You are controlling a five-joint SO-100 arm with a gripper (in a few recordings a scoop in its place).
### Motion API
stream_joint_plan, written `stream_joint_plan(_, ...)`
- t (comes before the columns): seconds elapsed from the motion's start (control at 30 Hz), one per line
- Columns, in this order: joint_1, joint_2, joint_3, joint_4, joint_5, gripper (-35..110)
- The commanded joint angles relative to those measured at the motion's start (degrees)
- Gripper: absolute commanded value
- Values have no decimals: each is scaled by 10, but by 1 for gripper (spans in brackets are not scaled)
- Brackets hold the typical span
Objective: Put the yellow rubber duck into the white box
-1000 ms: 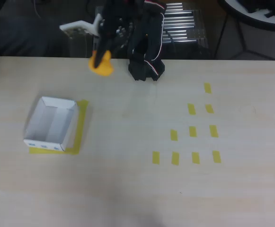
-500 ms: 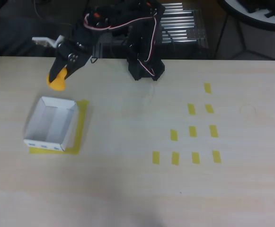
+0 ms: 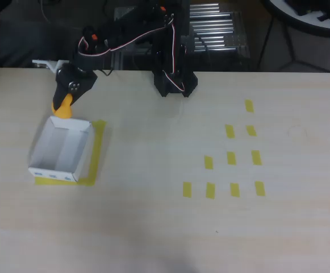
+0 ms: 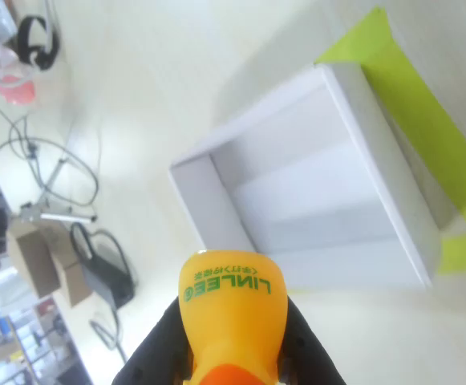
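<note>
Above the box's [image 3: 61, 149] far wall in the overhead view, the gripper [image 3: 66, 102] clasps the duck [image 3: 62, 108] between its fingers [image 4: 162, 341], over the table [image 3: 165, 227].

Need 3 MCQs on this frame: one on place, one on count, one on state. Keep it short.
1. Where is the duck?
A. inside the box
B. at the box's far edge, held above the table
C. among the tape strips

2. How many small tape strips lie at the overhead view's right?
A. 6
B. 10
C. 14

3. The gripper is:
A. shut on the duck
B. open, empty
C. resting in the box

Key: 1 B, the duck sits just beyond the box wall; 2 B, ten strips count out; 3 A, the wrist view shows fingers flanking the duck.
</note>
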Motion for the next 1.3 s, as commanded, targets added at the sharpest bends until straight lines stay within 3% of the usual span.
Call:
stream_joint_plan(0.0, 13, -37, 1, -65, -20, 0)
stream_joint_plan(0.57, -7, -179, -88, -96, -28, 0)
stream_joint_plan(0.87, -17, -179, -99, -95, 4, 21)
stream_joint_plan(1.27, -26, -179, -103, -96, -3, 24)
